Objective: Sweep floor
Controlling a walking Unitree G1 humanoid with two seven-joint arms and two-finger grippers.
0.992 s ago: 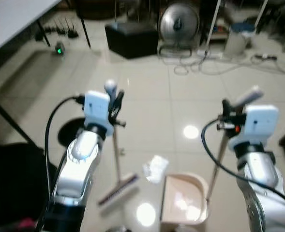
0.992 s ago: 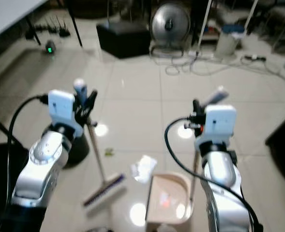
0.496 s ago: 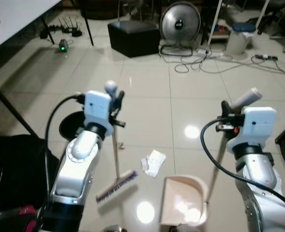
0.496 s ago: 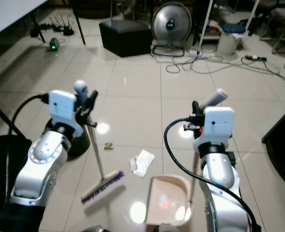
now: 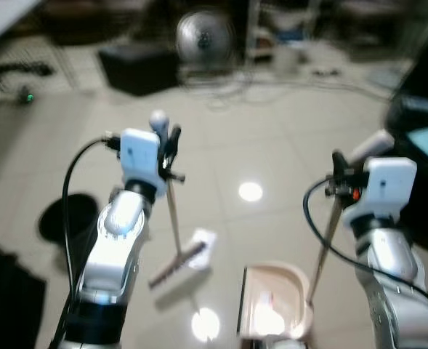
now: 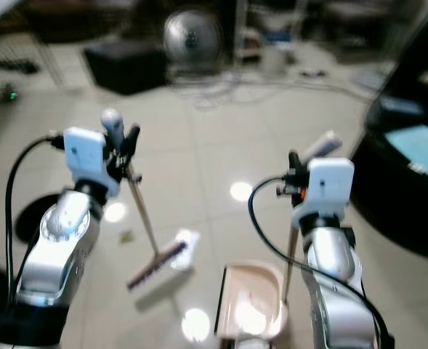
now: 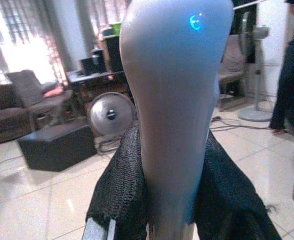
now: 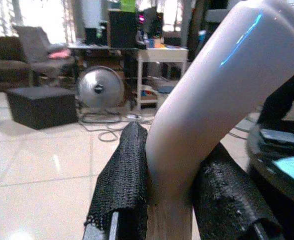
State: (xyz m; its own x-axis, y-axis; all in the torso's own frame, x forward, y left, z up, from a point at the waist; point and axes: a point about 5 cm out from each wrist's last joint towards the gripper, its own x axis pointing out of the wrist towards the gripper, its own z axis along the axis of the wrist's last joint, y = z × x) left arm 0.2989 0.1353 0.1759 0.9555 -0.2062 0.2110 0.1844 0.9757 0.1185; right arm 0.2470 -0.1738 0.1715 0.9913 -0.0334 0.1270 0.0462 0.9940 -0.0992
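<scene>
1. We take the dustpan as our landmark: a cream, upright-handled pan standing on the glossy tiled floor, low in the head views and slightly blurred.
2. The left gripper is clamped on the broom near the top of its handle; in the left wrist view the black fingers press both sides of the pale grey handle grip.
3. The broom's shaft slants down from the gripper to its brush head, which hovers just above the floor to the left of the dustpan and a little farther from the robot.
4. A white crumpled paper lies on the floor behind the brush head, just beside the dustpan's left front corner but apart from it.
5. The right gripper is closed around the dustpan handle, a thin pole rising from the pan's right rear; the right wrist view shows the fingers gripping the bent white handle grip.
6. Beyond the dustpan, well apart, we see a round fan, a black box and loose cables.
7. A dark round bin stands on the floor far left of the dustpan, beyond the left arm.
8. A person's dark trouser leg appears in the left wrist view.
</scene>
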